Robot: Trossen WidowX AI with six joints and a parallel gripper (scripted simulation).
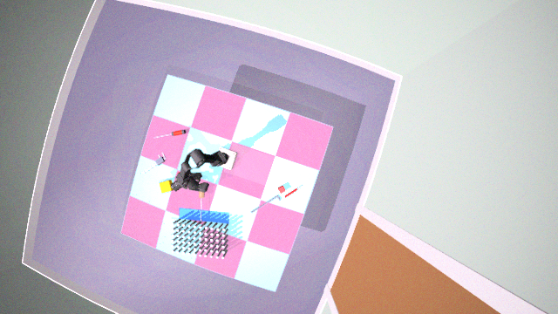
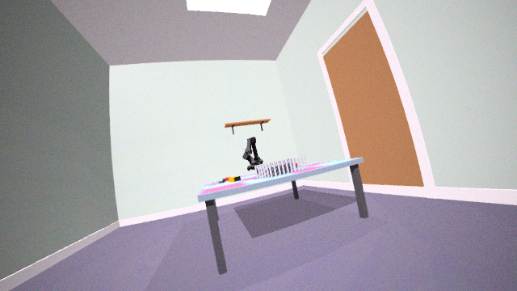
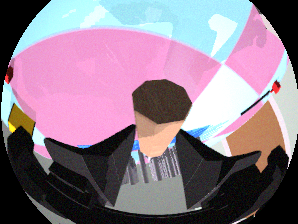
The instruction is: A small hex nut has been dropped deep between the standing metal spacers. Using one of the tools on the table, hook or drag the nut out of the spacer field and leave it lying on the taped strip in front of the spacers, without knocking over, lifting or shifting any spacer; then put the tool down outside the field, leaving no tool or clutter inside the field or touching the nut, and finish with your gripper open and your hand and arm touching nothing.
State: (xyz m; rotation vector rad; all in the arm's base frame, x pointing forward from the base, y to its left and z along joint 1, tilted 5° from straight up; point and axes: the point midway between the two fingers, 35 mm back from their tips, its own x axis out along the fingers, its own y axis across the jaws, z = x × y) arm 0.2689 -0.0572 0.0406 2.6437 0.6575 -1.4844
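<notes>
My gripper (image 1: pixel 202 191) (image 3: pixel 156 130) is shut on a tool's tan wooden handle (image 1: pixel 201 195) (image 3: pixel 160 102), whose end looks dark brown in the wrist view. The tool's thin pale rod (image 1: pixel 200 209) reaches from the handle across the blue taped strip (image 1: pixel 187 213). Its tip appears at the front row of the spacers; its height above the table cannot be told. The metal spacers (image 1: pixel 225 249) (image 2: pixel 279 168) stand in dense rows behind the strip. They also show beyond the fingers in the wrist view (image 3: pixel 170 162). The hex nut cannot be made out.
A yellow block (image 1: pixel 166 186) (image 2: pixel 235 179) (image 3: pixel 22 119) lies beside the arm. A red-handled tool (image 1: pixel 179 133) and a grey pronged tool (image 1: pixel 160 160) lie at the left. At the right lie a red block (image 1: pixel 281 188), a long grey tool (image 1: pixel 266 204) and a thin red tool (image 1: pixel 291 192).
</notes>
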